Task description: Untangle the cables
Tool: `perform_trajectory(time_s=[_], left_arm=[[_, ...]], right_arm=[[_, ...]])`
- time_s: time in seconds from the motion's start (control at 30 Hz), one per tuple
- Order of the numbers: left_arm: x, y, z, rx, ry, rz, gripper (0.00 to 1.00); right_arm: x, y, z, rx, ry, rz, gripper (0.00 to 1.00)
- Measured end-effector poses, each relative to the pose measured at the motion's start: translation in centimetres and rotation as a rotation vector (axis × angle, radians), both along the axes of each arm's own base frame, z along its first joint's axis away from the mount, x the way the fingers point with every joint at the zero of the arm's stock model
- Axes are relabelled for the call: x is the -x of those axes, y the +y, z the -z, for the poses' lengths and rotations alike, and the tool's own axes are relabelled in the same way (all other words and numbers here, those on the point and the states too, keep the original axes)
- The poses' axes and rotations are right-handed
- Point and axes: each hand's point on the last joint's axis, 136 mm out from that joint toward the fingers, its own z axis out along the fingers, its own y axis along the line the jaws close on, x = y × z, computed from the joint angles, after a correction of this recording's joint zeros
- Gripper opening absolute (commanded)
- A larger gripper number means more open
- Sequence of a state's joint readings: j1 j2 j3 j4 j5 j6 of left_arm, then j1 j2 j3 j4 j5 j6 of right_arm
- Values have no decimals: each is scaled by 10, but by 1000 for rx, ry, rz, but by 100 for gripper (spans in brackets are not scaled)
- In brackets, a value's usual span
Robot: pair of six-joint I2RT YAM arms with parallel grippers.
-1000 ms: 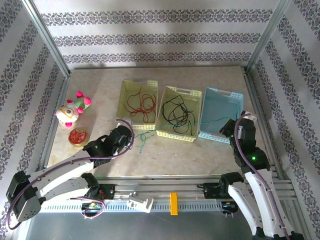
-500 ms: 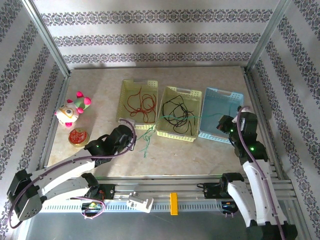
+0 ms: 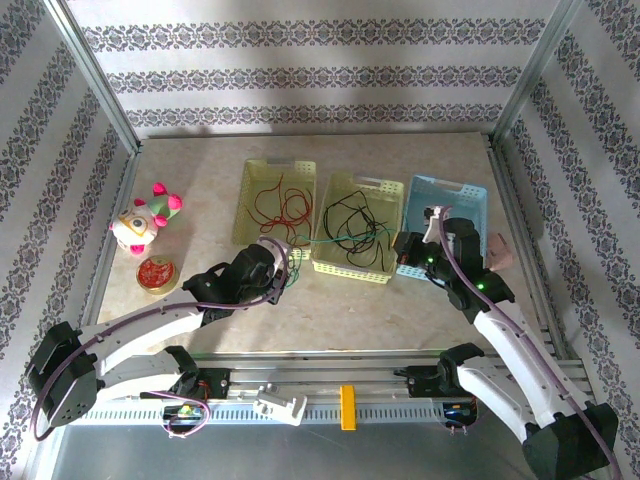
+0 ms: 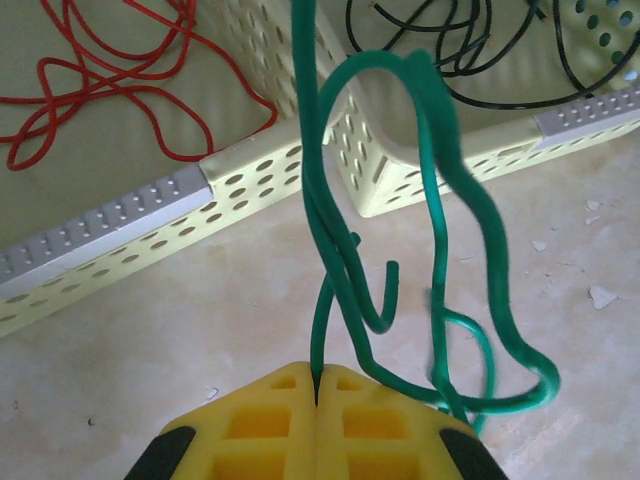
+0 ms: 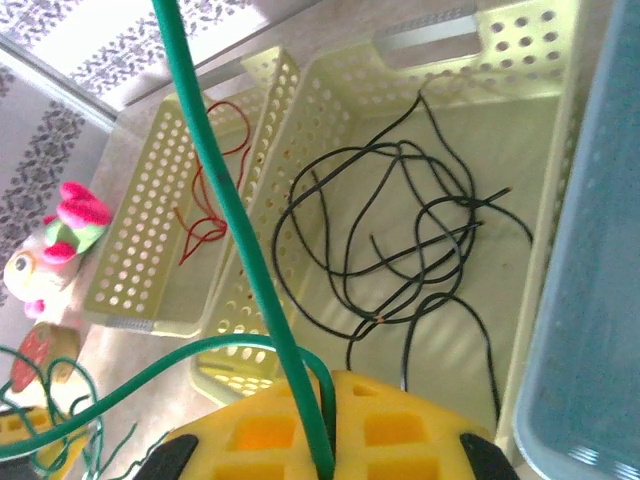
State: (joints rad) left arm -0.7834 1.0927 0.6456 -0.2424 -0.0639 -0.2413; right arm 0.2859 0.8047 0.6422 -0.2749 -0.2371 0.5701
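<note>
A green cable (image 3: 340, 238) runs in the air between my two grippers, passing over the front of the middle yellow basket (image 3: 352, 268). My left gripper (image 3: 285, 270) is shut on one end (image 4: 318, 372), and the cable's loops (image 4: 440, 200) hang in front of it. The right gripper (image 3: 405, 250) is shut on the green cable (image 5: 230, 200) at its fingertips (image 5: 330, 385). Red cables (image 3: 280, 205) lie in the left yellow basket (image 3: 262, 165). Black cables (image 3: 355, 220) lie in the middle basket, seen as a loose coil (image 5: 400, 250) in the right wrist view.
A blue basket (image 3: 450, 190) stands right of the yellow ones, just behind my right gripper. A plush toy (image 3: 145, 220) and a small red round object (image 3: 155, 272) sit at the left of the table. Metal frame rails border the table.
The right gripper moved left from the blue basket's front to the middle basket's right corner. The left gripper moved right. The green cable still spans between them.
</note>
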Motion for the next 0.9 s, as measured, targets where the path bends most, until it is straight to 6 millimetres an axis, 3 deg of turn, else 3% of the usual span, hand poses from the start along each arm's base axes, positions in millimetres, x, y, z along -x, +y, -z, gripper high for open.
perform_trajectory(time_s=[0.13,0.37,0.47,0.7,0.9], left_arm=[[4,-4,-6,31,-2,26,0],[17,-15,-27,123,-8,101,0],[22,-20,-29,147,7,135,0],[28,-26,-29,162,22,182,0],[28,-27,-19,137,46,187,0]], right_arm=[[-3,-15,-2,36,-30,79,0],[-10,-71,-20,66,-106,316,0],[-11,-84,-19,69,-102,363,0],[-10,-78,-14,52,-86,333,0],[-11,-46,-14,-47,-71,171,0]])
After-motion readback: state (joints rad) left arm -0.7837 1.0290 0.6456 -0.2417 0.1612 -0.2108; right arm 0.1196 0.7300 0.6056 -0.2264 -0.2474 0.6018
